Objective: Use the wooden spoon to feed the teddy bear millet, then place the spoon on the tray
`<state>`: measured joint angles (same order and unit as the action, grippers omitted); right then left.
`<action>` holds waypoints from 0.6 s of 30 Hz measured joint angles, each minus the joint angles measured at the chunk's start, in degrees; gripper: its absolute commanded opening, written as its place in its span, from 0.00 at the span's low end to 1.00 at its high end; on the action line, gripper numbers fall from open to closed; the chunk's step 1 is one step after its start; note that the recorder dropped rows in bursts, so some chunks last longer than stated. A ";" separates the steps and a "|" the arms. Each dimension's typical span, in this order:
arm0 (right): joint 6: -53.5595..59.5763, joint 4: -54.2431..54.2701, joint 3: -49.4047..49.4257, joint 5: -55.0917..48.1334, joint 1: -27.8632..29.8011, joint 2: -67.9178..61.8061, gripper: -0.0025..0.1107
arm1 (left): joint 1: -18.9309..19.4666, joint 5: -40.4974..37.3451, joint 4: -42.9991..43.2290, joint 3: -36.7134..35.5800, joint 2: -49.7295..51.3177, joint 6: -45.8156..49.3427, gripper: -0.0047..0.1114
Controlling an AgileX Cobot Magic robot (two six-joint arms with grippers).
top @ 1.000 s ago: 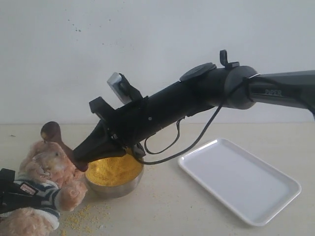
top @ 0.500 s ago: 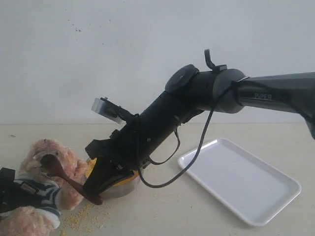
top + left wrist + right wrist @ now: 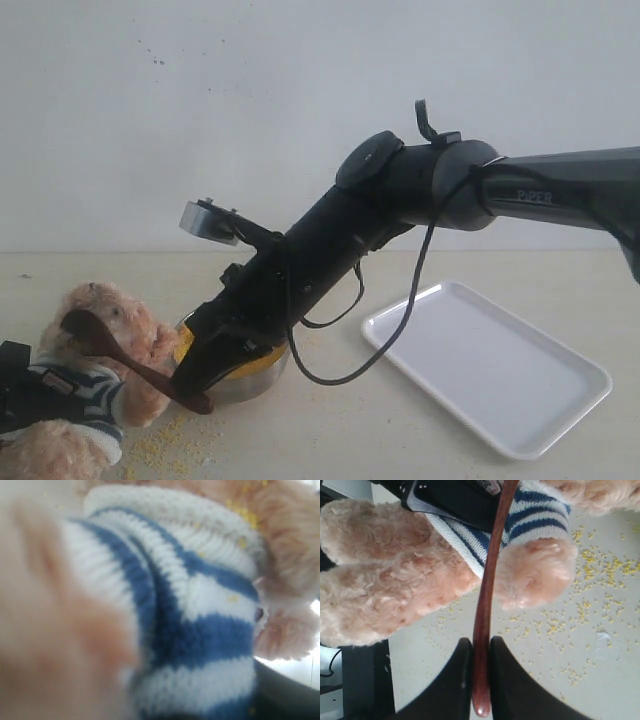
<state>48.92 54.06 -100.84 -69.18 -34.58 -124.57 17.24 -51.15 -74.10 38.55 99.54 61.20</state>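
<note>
Wood pinched tight: my right fingers [image 3: 466, 655] clamp the wooden spoon [image 3: 135, 362] by its handle end, bowl reaching leftward to the teddy bear [image 3: 105, 312]; the tray [image 3: 500, 372] lies opposite, rightward.

A plain off-white wall [image 3: 300, 110] fills the upper half of the exterior view. It is bare except for a few tiny dark specks [image 3: 157, 58] high above the left part of the counter's far edge. Below, a pale cream counter [image 3: 400, 445] spans the full width, and its far edge meets the wall in a straight horizontal line. The light is soft and even, casting only faint shadows on the matte surface.
</note>
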 measured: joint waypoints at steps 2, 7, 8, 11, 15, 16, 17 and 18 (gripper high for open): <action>0.00 0.00 0.00 0.83 0.00 0.00 0.02 | 0.00 0.00 0.00 0.00 0.00 0.00 0.07; 0.00 -1.37 0.00 4.02 -0.14 0.25 0.02 | 0.00 0.00 0.00 0.00 0.00 0.00 0.07; -0.14 -2.17 0.00 4.80 -0.38 0.42 0.02 | 0.00 0.00 0.00 0.00 0.00 0.00 0.07; -2.70 -8.31 0.00 9.63 -2.34 1.86 0.02 | 0.00 0.00 -0.11 0.00 0.00 0.00 0.07; -8.27 -20.24 0.00 14.25 -6.53 3.91 0.02 | 0.00 0.00 -0.22 0.00 0.00 0.00 0.07; -9.25 -22.50 0.00 14.74 -7.38 4.23 0.02 | 0.00 0.00 -0.22 0.00 0.00 0.00 0.07; -9.83 -24.00 0.00 14.93 -8.05 4.42 0.02 | 0.00 0.00 -0.22 0.00 0.00 0.00 0.07; -10.46 -25.47 0.00 15.36 -8.80 4.70 0.02 | 0.00 0.00 -0.22 0.00 0.00 0.00 0.07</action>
<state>38.46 28.59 -100.84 -53.82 -43.39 -119.87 17.24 -51.15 -74.31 38.55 99.54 61.20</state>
